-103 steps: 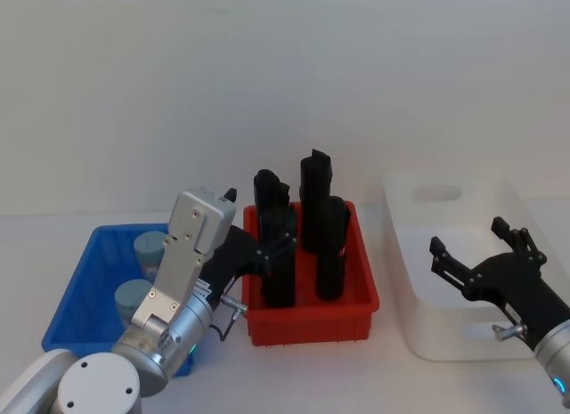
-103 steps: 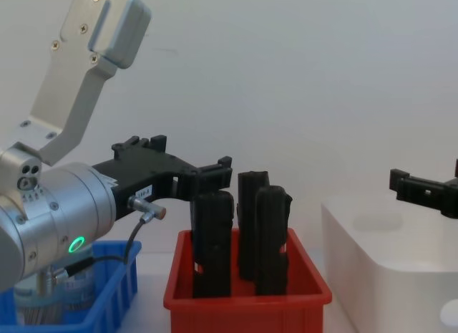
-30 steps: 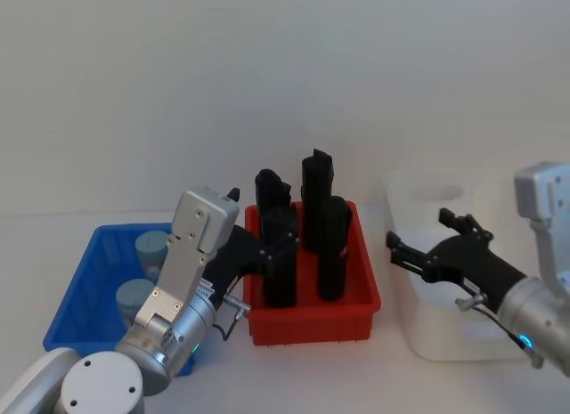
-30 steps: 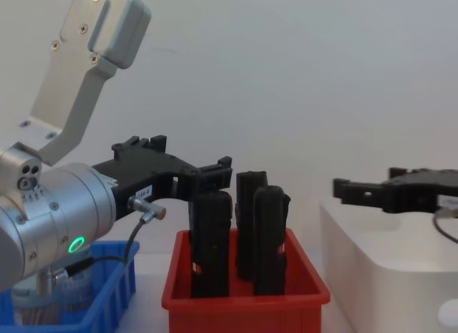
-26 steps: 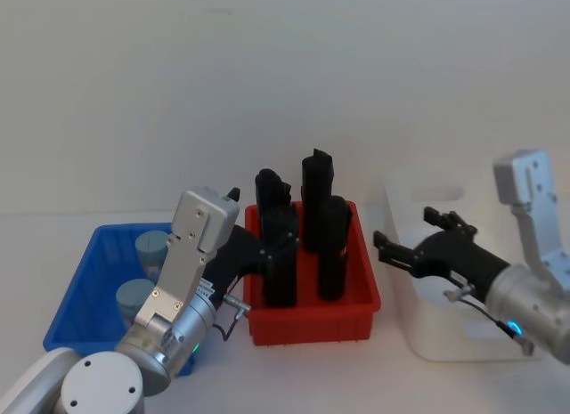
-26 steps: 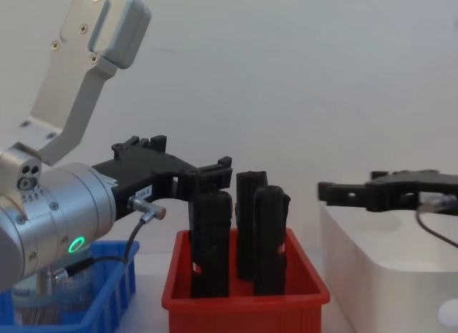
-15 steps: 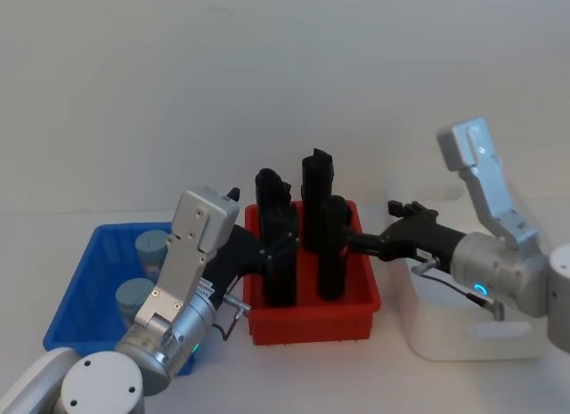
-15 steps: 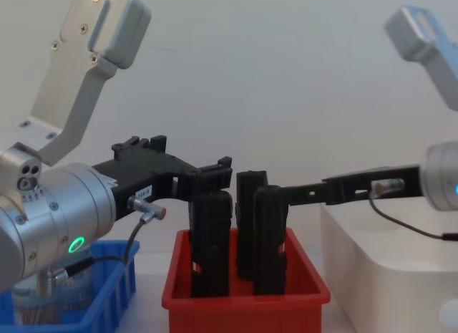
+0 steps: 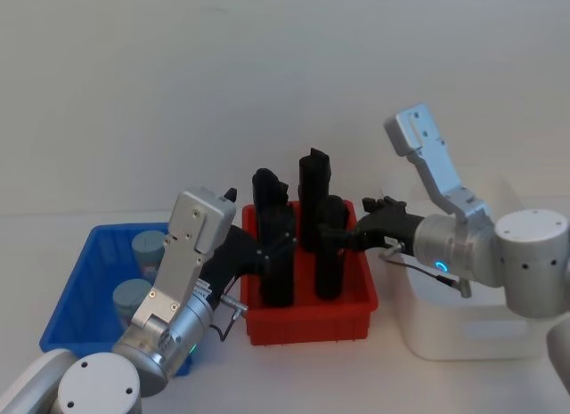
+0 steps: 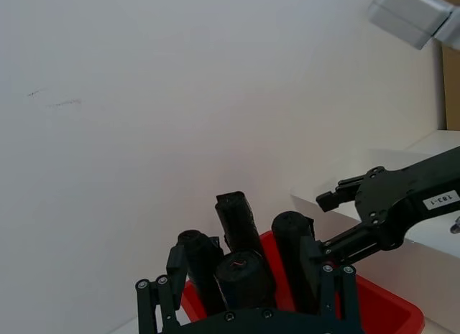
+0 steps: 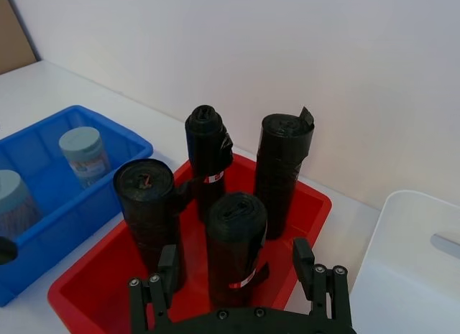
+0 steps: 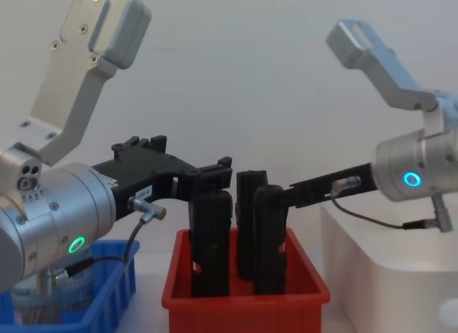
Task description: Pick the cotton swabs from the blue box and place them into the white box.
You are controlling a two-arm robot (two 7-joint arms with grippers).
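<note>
Two tubs of cotton swabs [image 9: 149, 247] stand upright with their lids on in the blue box [image 9: 76, 285]. You find that box on the worktop, just to the left of the red bin [image 9: 312, 323]. The white box [image 9: 445, 338] stands just to the right of the red bin, and the part of it you can see has no tub in it.

Tall black rolls [image 9: 278, 254] stand in the red bin. Your right hand [image 9: 352, 225] is over the right side of the red bin, close to the rolls. Its fingers are spread wide and it holds nothing. Your left hand [image 12: 189, 157] hangs over the left side of the red bin, up by the tops of the rolls. It is spread wide and empty too.

I think you are at the reaching step, with no tub picked yet. Next, you need to take the right hand across the red bin to the left. Keep it high enough to miss the rolls and the left arm. Then lower it over one tub and close on it.
</note>
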